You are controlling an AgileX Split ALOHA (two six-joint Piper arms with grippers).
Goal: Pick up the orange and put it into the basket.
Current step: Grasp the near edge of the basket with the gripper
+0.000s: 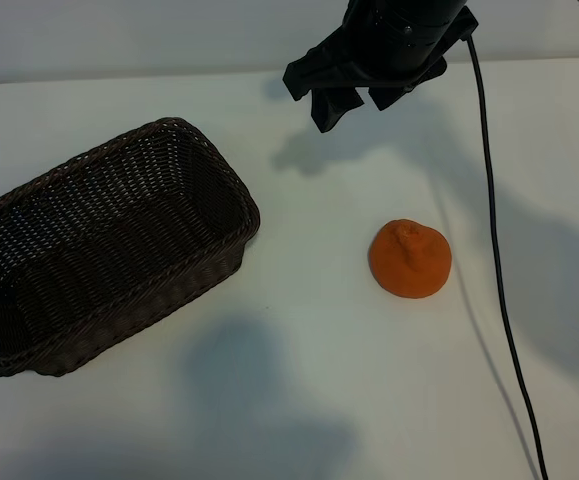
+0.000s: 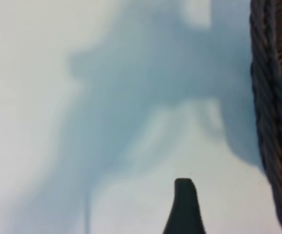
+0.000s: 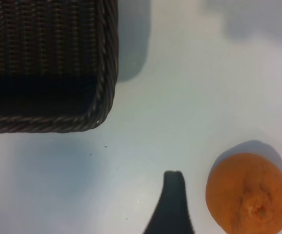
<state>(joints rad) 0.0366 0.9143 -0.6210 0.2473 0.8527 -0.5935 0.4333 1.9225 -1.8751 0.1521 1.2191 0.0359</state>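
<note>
Orange [image 1: 410, 259] on the white table [image 1: 299, 400] right of centre, well apart from the wicker basket [image 1: 89, 330] at left, right gripper [image 1: 354, 103] at upper centre with fingers apart, holding nothing, cable [image 1: 497, 260] trailing down the right.

basket [image 1: 109, 250]: left end cut by exterior edge | cable [image 1: 499, 280]: runs off bottom edge

White tabletop [image 1: 119, 440] filled nearly the whole scene, matte and plain. Pale wall [image 1: 119, 35] ran along the far edge, meeting the table in a soft line. Light came from above, throwing several blurred grey shadows across the surface, strongest near the front edge and far side.
</note>
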